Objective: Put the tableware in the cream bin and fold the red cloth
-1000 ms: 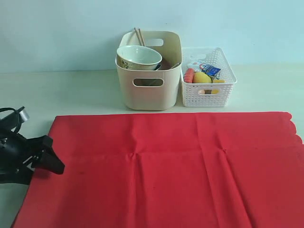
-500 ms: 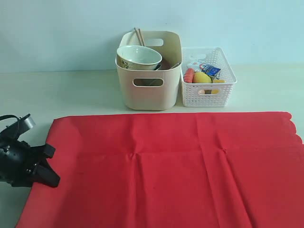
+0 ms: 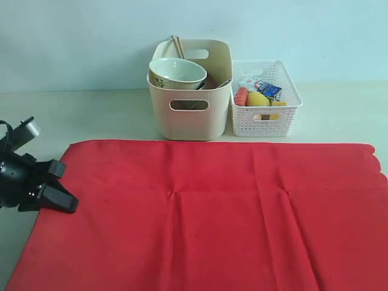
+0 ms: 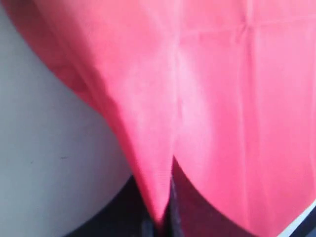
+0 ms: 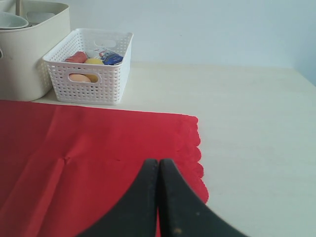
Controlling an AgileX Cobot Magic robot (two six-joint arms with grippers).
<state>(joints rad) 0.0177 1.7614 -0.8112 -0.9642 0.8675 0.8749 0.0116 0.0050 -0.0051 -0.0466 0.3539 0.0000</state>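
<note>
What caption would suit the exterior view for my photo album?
Left fingers pinch the red cloth at its edge; ceramic bowl and chopsticks sit in the cream bin beside a perforated white basket.

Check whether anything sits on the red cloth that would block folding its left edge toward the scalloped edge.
Nothing visible does. The large bright red cloth lies bare; the tall cream plastic bin and white perforated basket stand beyond its far edge. The left gripper has its jaws shut on the left edge.

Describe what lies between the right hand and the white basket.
Red cloth, then a thin strip of bare table before the basket; the right wrist view shows it.
</note>
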